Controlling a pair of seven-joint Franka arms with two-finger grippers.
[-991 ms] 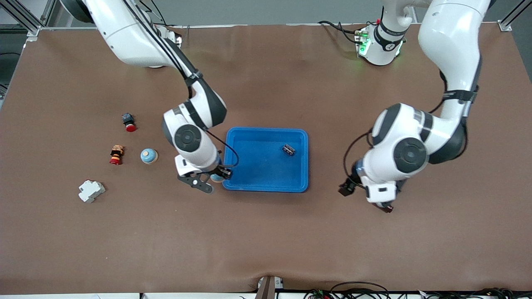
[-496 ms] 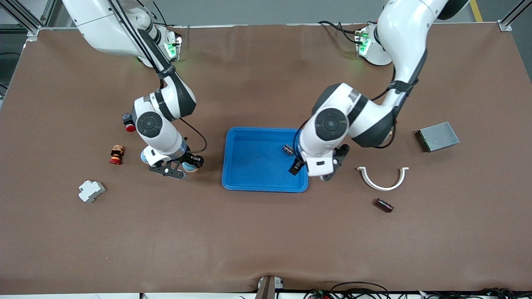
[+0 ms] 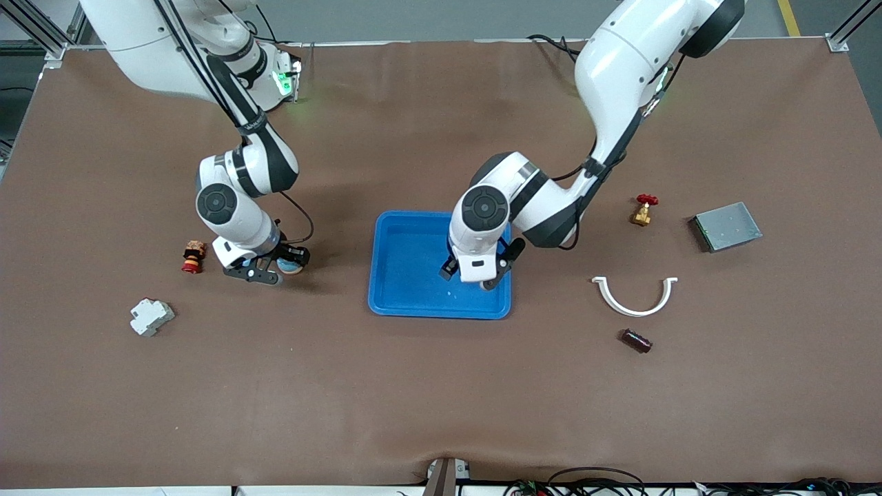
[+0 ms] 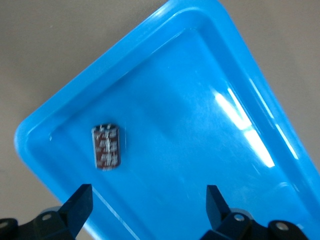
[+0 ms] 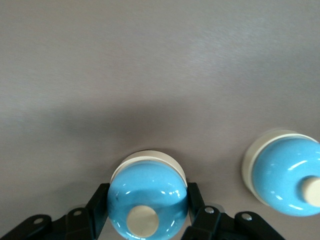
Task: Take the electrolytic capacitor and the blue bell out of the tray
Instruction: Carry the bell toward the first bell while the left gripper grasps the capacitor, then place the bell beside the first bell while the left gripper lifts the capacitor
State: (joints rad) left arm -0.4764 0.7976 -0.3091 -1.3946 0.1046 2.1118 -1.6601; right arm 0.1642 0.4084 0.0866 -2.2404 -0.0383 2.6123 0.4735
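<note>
I see my right gripper (image 3: pixel 275 265) low over the brown table (image 3: pixel 441 386), toward the right arm's end, its fingers clamped on a light blue bell (image 5: pixel 146 206) with a cream button. The right wrist view shows a second blue bell (image 5: pixel 286 171) just beside it on the table. My left gripper (image 3: pixel 480 274) hangs over the blue tray (image 3: pixel 406 306) at the table's middle, fingers (image 4: pixel 77 206) spread wide and holding nothing. In the left wrist view, a dark capacitor (image 4: pixel 106 146) lies inside the tray near one corner. Another dark capacitor (image 3: pixel 636 340) lies on the table toward the left arm's end, near a white curved clip (image 3: pixel 634 296).
</note>
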